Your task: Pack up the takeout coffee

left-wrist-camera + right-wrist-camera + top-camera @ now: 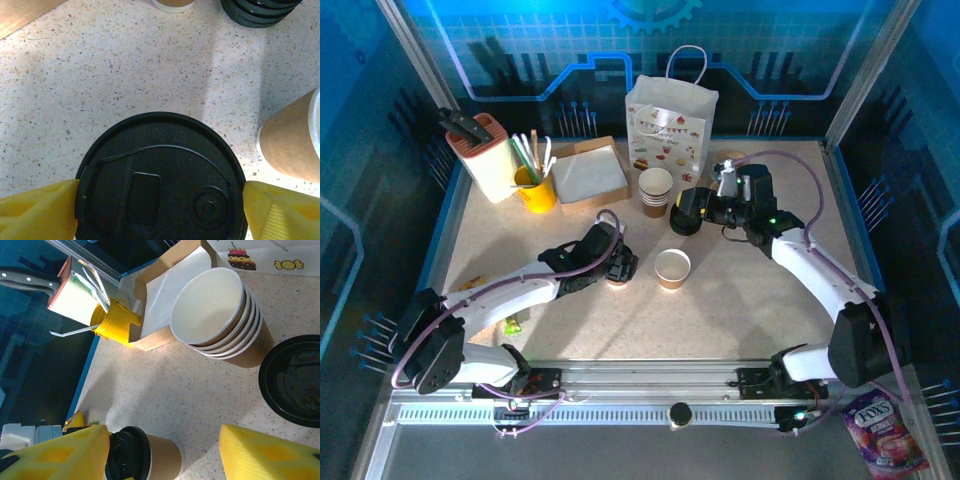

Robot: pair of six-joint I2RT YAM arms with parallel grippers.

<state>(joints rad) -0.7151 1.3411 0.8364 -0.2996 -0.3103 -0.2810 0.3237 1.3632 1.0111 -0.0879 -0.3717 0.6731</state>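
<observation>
Noted lidded cup [167,460] upright on tabletop [125,65], long axis vertical, set squarely between left fingers [35,212]. Viewed black lid [160,175] from straight above in left wrist view, one finger at each side of its rim, touching or a hair off; could not tell whether gripping or standing free. Placed open cup [672,268] just outboard of one finger of that pair, apart from it, unlidded. Placed lid stack [292,380] and cup stack [220,315] ahead of left fingertips, well apart. Found right fingers [270,455] spread wide, holding nothing; lid stack just outboard of one finger, cup stack ahead of the tips, lidded cup seen through the gap between them but further off and untouched. Logged left arm as much the nearer to lidded cup: stretched low from its base toward mid-tabletop, wrist pitched down over the lid. Logged right arm reached forward, elbow bent, wrist turned inward toward the stacks. Spotted paper bag [670,125] standing upright beyond both sets of fingertips, nearer right fingers than left. Judged coming move to hinge on a straight vertical lift, given upright axis and side-on straddle. Judged main risk as clipping open cup on any sideways sweep toward the bag.
</observation>
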